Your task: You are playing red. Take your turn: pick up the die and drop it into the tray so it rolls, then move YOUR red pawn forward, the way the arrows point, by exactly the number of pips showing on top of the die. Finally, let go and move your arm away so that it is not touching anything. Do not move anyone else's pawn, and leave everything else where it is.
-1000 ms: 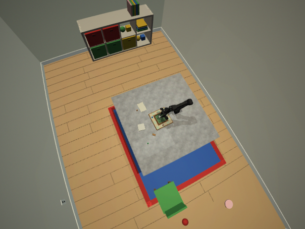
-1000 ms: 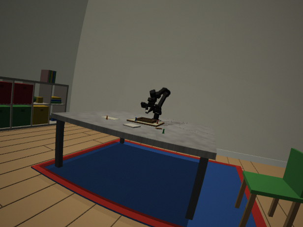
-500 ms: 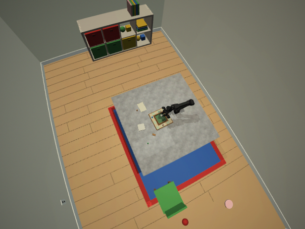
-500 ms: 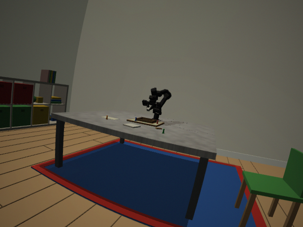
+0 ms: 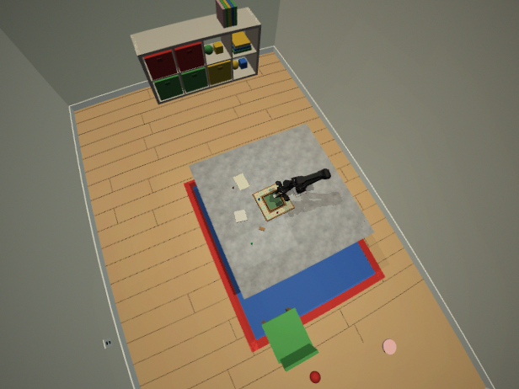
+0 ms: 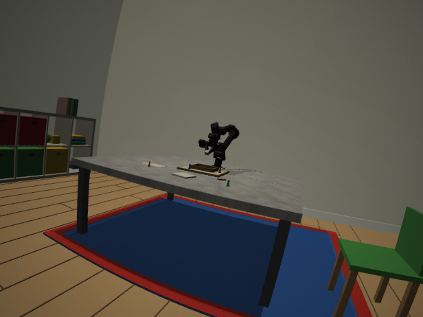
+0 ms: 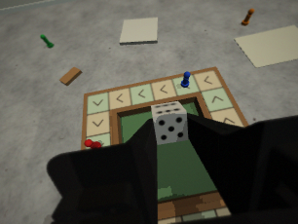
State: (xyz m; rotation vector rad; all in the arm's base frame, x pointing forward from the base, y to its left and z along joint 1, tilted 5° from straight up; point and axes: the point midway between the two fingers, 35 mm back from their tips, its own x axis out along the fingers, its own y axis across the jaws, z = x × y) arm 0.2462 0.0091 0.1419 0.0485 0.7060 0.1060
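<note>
"Well, what was the hand doing?"

"The gripper was closed on the die, its jaws kept only partly apart by it. The wrist view showed five pips on the face turned that way."

"Had it let the die drop into the tray?"

"No, the die was up in the air, over the board, clear of the tray."

"And our red pawn?"

"It stood on the board's track, on the side facing the desk's chair-end edge. The blue pawn stood on the side facing the long edge opposite the arm."

"What lay off the board?"

"Toward that long edge, the orange pawn stood nearer the shelf-end corner, and the green pawn nearer the chair-end corner. A small brown block lay between the green pawn and the board."
</note>
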